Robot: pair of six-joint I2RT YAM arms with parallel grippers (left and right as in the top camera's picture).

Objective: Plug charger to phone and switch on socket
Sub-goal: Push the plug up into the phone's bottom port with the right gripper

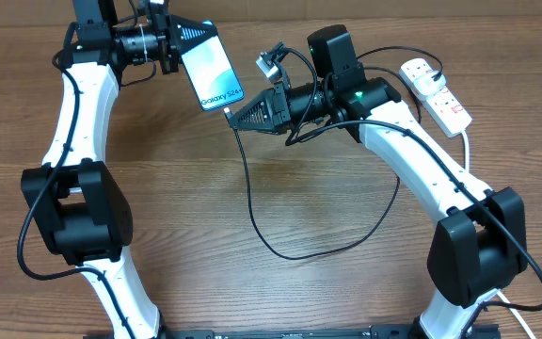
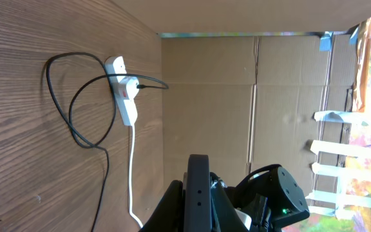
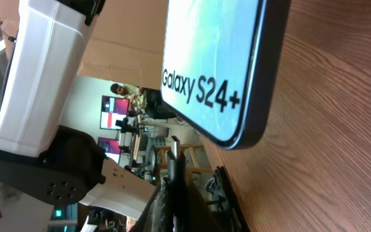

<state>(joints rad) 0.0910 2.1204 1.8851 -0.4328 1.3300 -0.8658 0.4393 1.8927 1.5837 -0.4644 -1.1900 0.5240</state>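
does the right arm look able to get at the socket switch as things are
Probably yes: the socket lies in the open on that arm's side, close by. But the right gripper is shut on the charger tip, so it would likely need to let go first.

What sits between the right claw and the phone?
Only the cable tip the right claw holds, then open air to the phone; right wrist view.

A robotics lab: 2 white-and-black arms (image 1: 422, 160) stand on a wood-grain table (image 1: 186, 188) fenced by cardboard panels (image 2: 237, 84); far beyond, a person (image 3: 116, 88) sits among monitors (image 3: 111, 119).
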